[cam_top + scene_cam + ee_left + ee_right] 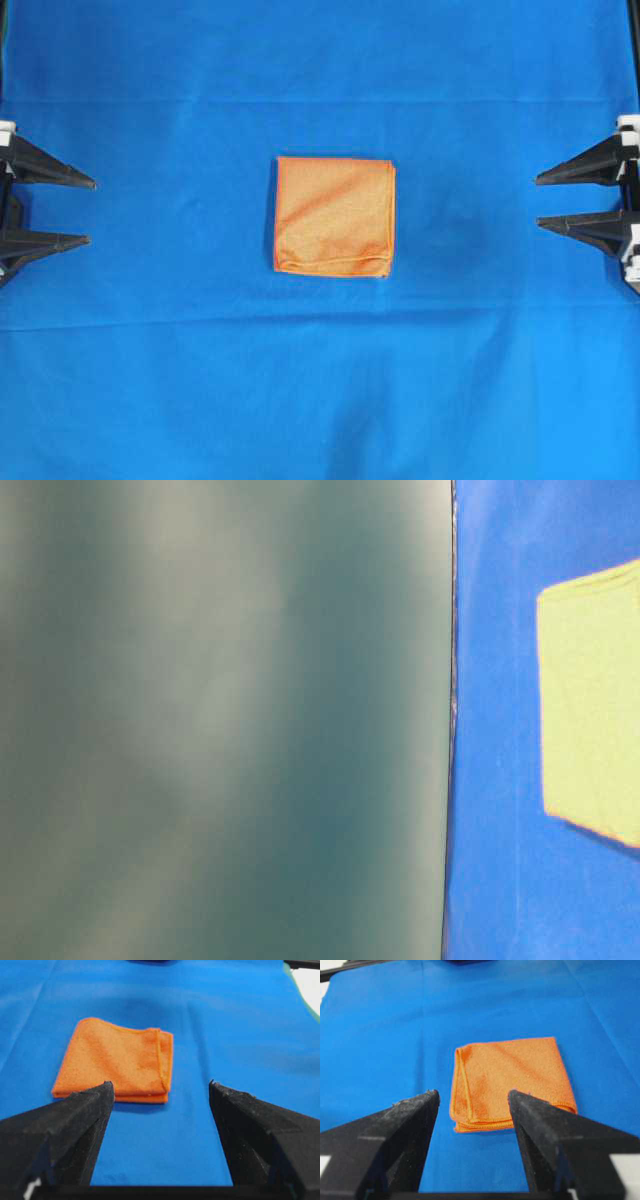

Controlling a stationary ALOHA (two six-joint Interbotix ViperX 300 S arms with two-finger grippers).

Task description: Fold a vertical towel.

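The left hand (88, 211) sits at the left edge of the overhead view, far from the small orange microfibre towel (334, 216). Its two black pointed fingers (55, 172) lie flat and level, and their tips point straight toward the towel. The fingers are spread wide with blue showing between them, and they hold nothing. In the left wrist view the same black fingers (75, 1125) frame the towel (117, 1065), which lies ahead of them and a bit to the left side.

The right hand (538, 201) sits at the right edge of the overhead view, also well apart from the towel. Its black fingers (585, 164) are level too, and they point back toward the towel from the other side. They are spread wide and hold nothing. In the right wrist view the fingers (555, 1130) stand apart and the towel (512, 1082) lies ahead, between them and a little to the right.

The towel lies flat in the middle between the two hands, touched by neither. It is doubled into a shape close to a square, with stitched edges. The layers show at its near edge in the overhead view.

Under the towel is a big blue cloth (330, 400) that covers the table, with soft creases running across it.

The table-level view is mostly a blurry grey-green, with the blue cloth (495, 780) and a pale yellow-looking towel (590, 710) at its right side.
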